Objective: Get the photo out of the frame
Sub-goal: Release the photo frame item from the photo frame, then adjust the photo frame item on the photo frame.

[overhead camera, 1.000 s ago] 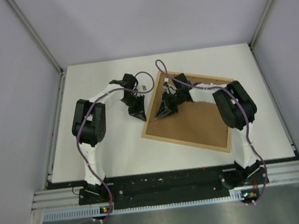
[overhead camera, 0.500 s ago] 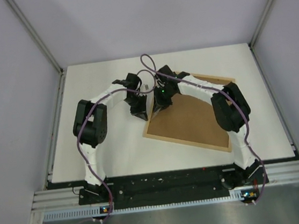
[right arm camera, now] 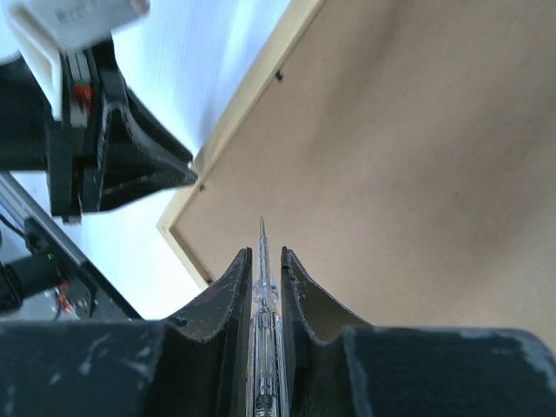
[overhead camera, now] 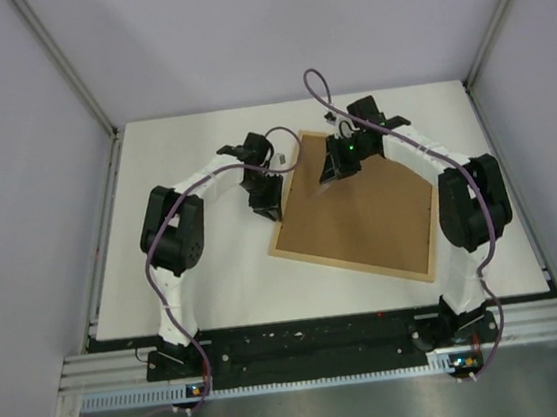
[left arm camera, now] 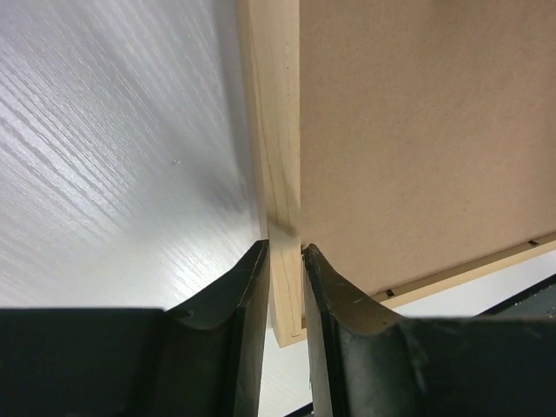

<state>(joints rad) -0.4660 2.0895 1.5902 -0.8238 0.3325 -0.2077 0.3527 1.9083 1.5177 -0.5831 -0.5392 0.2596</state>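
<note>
White table point(overhead camera: 196, 278): bears the frame point(overhead camera: 351, 267), laid back upward so its rear can be opened.
Backing board point(overhead camera: 360, 214): brown, seated in the frame.
Left gripper point(left arm camera: 282, 248): fingers narrow, opening at the frame's left rail, probably to steady it.
Right gripper point(right arm camera: 262, 254): clamped on a thin clear pointed tool point(right arm camera: 261, 287), tip over the board, likely for prying.
Photo: hidden, presumably beneath the board, below both pairs of fingers.

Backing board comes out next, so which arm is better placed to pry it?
Probably right: the right gripper holds a pointed tool over the backing board; the left gripper is opening at the frame.
</note>
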